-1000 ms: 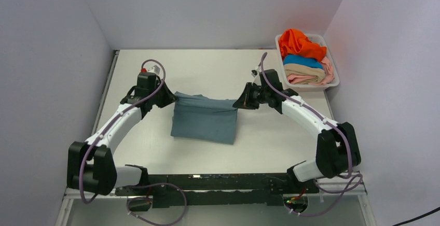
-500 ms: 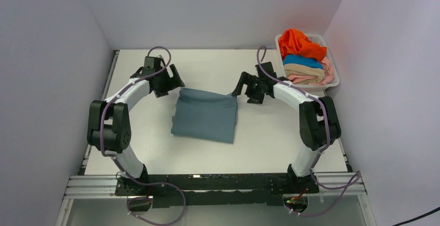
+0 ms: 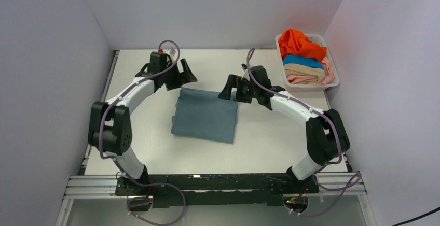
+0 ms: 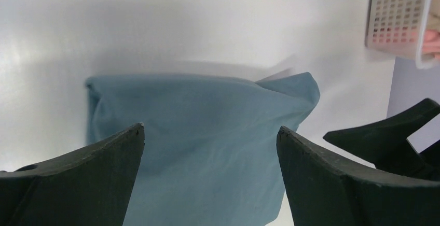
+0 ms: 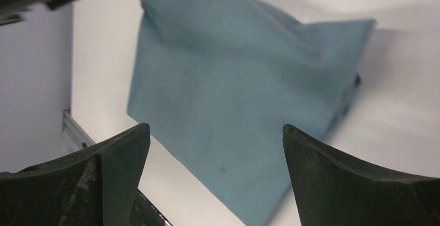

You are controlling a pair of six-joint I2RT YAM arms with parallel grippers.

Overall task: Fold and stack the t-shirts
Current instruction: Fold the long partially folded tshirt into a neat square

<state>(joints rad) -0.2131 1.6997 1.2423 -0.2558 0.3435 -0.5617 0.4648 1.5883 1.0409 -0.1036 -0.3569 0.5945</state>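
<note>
Over the worktop, top view: I see one grey-blue t-shirt (image 3: 205, 116) folded into a rough rectangle. It lies flat near the middle of the white worktop (image 3: 270, 138), between my two arms.
Left gripper, top view: the left gripper (image 3: 184, 82) hangs by the shirt's far left corner. Its jaws are spread wide with nothing between them.
Right gripper, top view: the right gripper (image 3: 229, 96) hangs over the shirt's far right corner, jaws also spread and empty.
Basket, top view: a white basket (image 3: 335, 78) sits at the far right corner of the worktop, well apart from the folded shirt.
Basket contents: an orange t-shirt (image 3: 298, 43) is bunched at the far end. Next come a bright blue t-shirt (image 3: 301, 60), a tan t-shirt (image 3: 305, 71) and a pale pink t-shirt (image 3: 311, 80) toward the near end, all loosely piled.
Left wrist view: my two dark left fingers (image 4: 88, 184) stand far apart at the bottom of the picture. The grey-blue t-shirt lies on the worktop beyond the gap, not pinched. One of its corners peaks up a little on the right. The basket's perforated wall shows at the upper right, and a dark piece of the right gripper juts in at the right edge.
Right wrist view: my right fingers (image 5: 353, 184) are just as wide, with the grey-blue t-shirt spread across the gap beyond them, free of both. Its upper right corner lifts slightly off the worktop. A dark part of the left gripper shows at the upper left. The cloth's edges look a little blurred.
</note>
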